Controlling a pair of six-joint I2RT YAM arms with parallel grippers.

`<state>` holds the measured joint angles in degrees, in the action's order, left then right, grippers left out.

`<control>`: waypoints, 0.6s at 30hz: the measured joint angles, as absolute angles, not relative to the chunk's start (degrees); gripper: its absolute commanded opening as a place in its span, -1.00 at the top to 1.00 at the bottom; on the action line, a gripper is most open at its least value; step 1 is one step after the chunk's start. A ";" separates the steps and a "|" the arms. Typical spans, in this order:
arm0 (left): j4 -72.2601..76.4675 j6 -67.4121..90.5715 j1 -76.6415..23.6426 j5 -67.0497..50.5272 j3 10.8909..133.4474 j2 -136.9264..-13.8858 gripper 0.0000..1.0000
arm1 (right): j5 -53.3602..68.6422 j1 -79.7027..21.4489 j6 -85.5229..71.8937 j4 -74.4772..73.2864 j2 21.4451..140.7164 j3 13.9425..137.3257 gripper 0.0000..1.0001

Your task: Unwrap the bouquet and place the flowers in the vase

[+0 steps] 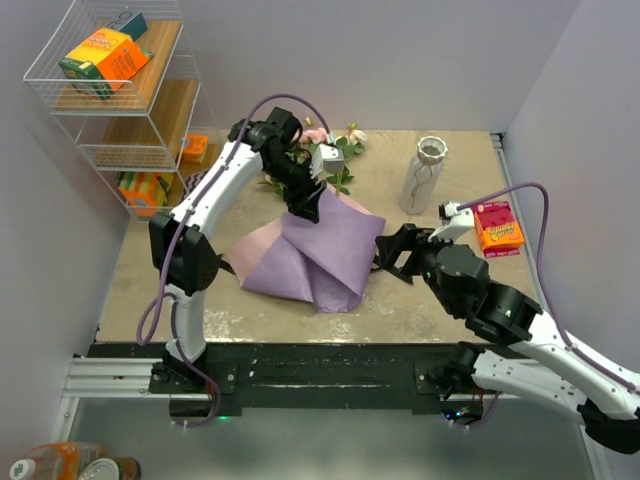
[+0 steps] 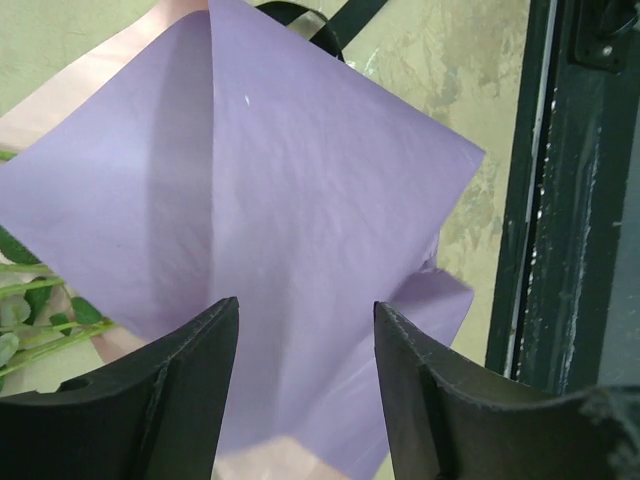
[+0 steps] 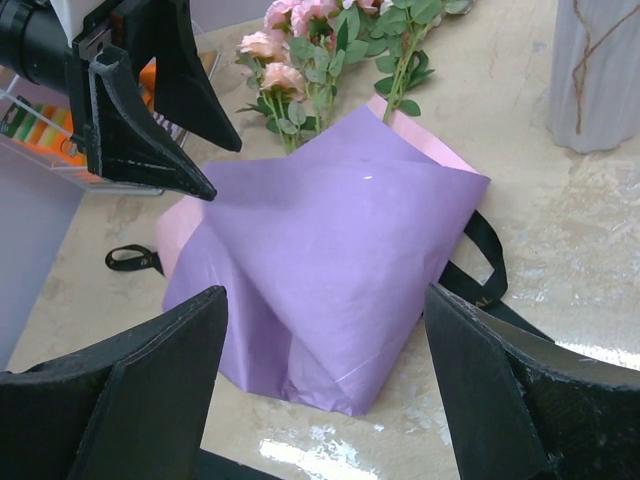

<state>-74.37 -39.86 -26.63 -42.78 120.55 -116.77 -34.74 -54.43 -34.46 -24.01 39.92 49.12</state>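
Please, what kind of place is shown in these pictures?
Most likely a robot test cell in a lab, not a home: the left arm and right arm are bolted to a rail at the table edge, plain walls enclose the table, and a wire shelf holds grocery boxes.

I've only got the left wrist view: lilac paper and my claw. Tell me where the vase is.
Observer: The vase stands upright at the far right of the table, apart from the paper.
Operator: Give me the roses.
Observer: The flowers stick out from the paper's far edge, leaves and heads uncovered.
Operator: Report the other side.
Observer: The right claw is open, high beside the paper's right edge, holding nothing.
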 measured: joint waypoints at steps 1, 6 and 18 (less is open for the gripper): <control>-74.22 -39.27 -26.70 -43.31 120.55 -116.77 -0.22 | -34.74 -54.43 -34.46 -24.03 39.68 49.12 -0.65; -72.86 -35.14 -28.34 -45.91 120.55 -116.77 -0.20 | -35.05 -54.43 -34.26 -25.12 37.74 49.15 -0.66; -55.07 -21.82 -23.46 -32.08 98.21 -112.12 -0.39 | -36.45 -54.43 -32.42 -26.81 35.99 51.48 -0.67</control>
<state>-55.07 -21.82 -23.46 -32.08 98.21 -112.12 -36.45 -54.43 -32.42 -26.81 35.99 51.48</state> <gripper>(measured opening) 0.676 0.832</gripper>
